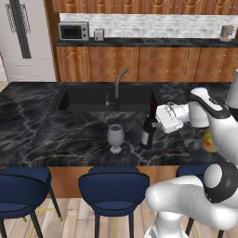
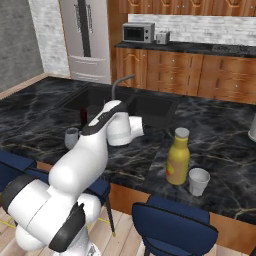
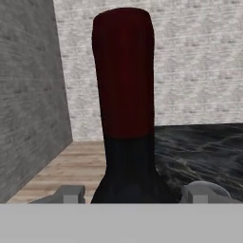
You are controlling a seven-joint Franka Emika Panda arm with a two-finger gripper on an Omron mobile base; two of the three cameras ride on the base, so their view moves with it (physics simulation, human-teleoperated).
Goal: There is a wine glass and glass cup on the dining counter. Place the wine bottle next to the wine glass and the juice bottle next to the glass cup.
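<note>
The dark wine bottle (image 1: 148, 132) stands upright on the dining counter (image 1: 56, 135), just right of the stemmed wine glass (image 1: 115, 137). My gripper (image 1: 153, 122) reaches in from the right and is shut on the bottle's upper body. In the hand view the bottle's red-topped neck (image 3: 124, 71) rises between my fingertips (image 3: 71, 192), with my gripper (image 3: 137, 193) around it. From the right base, the wine glass (image 2: 72, 137) and the bottle's top (image 2: 83, 116) peek out behind my arm. The yellow juice bottle (image 2: 178, 157) stands close to the glass cup (image 2: 198, 181) near the counter's front edge.
A sunken sink (image 1: 93, 98) with a faucet (image 1: 118, 86) lies behind the wine glass. Blue stools (image 1: 113, 188) line the counter's front. The juice bottle (image 1: 207, 140) is partly hidden by my arm. The wall counter carries a microwave (image 1: 74, 31).
</note>
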